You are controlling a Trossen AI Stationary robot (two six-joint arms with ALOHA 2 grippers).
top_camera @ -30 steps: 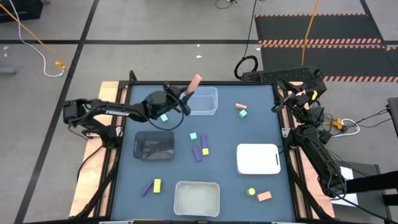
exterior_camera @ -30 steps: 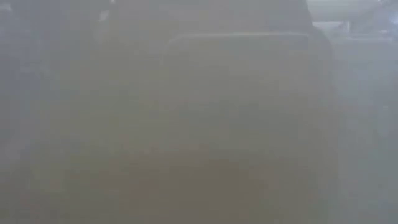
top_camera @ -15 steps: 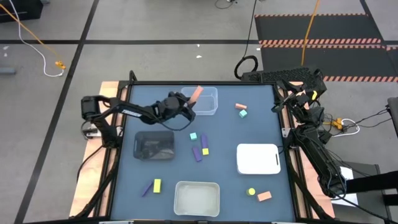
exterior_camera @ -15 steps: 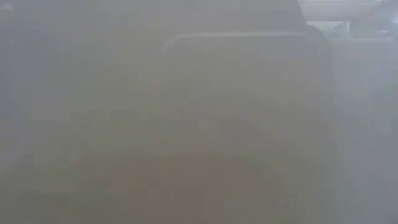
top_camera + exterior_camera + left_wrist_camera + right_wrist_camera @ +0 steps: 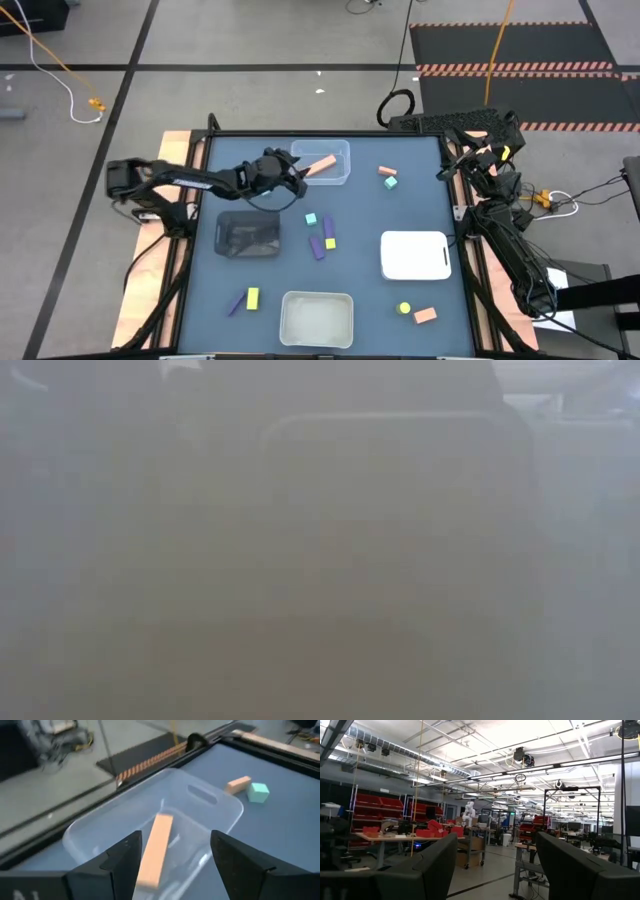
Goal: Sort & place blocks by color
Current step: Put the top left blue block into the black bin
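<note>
Orange bar [image 5: 321, 164] now loose in clear bin [image 5: 337, 176], left gripper [image 5: 293, 175] jaws open, still at the bin.

We see a blue bench [image 5: 420, 200] bearing four containers: clear [image 5: 330, 172], black [image 5: 247, 235], white [image 5: 414, 255], translucent [image 5: 316, 318], amid scattered blocks [image 5: 322, 236].

Your high view looks down at a slant on the bench [image 5: 440, 200], with floor beyond it and to its left and right. Your low view sits at bench height but gives you only grey haze. Your left wrist view looks close past its own dark jaws into the clear bin [image 5: 210, 805], the same clear bin [image 5: 335, 175] the high view shows at the bench's far edge. Your right wrist view faces level out into the room, sharing nothing with the others.
</note>
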